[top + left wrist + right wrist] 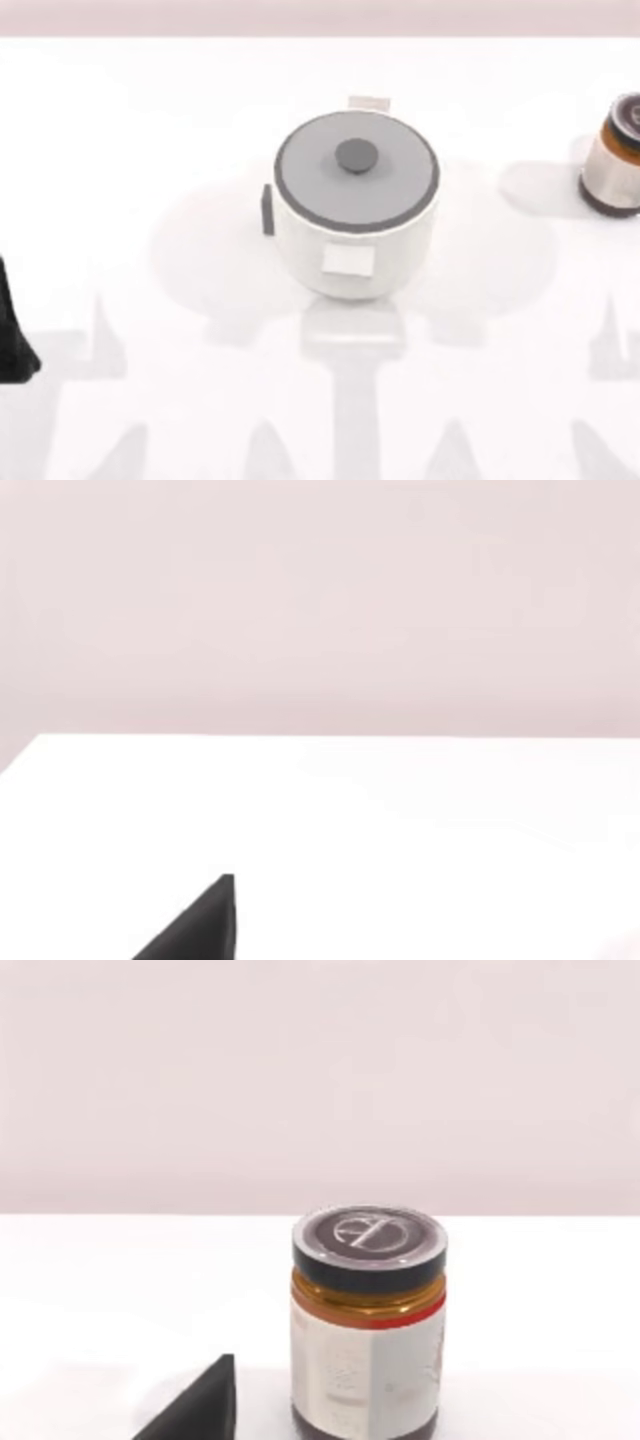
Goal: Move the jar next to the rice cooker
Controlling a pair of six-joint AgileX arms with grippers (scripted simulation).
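Top view: the rice cooker [356, 203] sits mid-table, lid on, while the jar [613, 156] stands upright at the table's [150, 150] far right edge, well apart from it. The left arm [14, 330] shows only at the left edge. The right wrist view faces the jar [368, 1325], free of any grasp; neither gripper's finger spacing can be told.

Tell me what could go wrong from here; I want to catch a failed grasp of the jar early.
1. The jar stands upright at the table's far right edge; a sideways nudge could tip it or push it off.
2. The cooker sits well apart at the centre, so a loose grip could slip during the carry, or the jar could bump the cooker on arrival.
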